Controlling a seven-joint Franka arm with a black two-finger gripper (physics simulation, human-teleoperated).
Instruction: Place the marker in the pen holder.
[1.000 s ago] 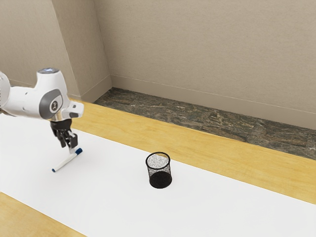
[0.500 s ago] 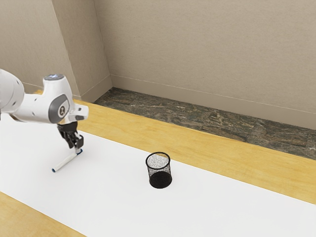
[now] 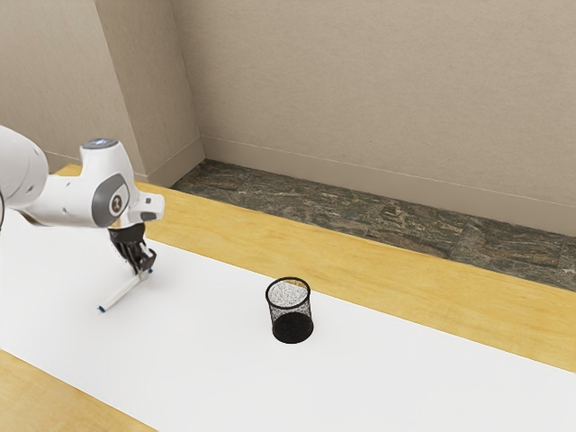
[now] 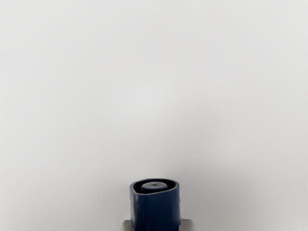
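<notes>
Marker [image 3: 122,292] sits slightly farther toward exterior view's right than before, gripper [image 3: 144,268] clasping it near blue end. It slants across white part of tabletop [image 3: 405,369], well apart from pen holder [image 3: 292,329]. Wrist view: blue end [image 4: 155,209] points out from gripper.

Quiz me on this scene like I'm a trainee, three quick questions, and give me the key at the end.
1. True or false: the marker is inside the pen holder.
2. Choose one. The pen holder is made of: A) clear glass, B) black mesh, C) pale wood.
3. Fill in the blank: the jaws are at the marker's end that is ______ (nearer to / farther from) the pen holder.

Key: 1. False; 2. B; 3. nearer to
</notes>
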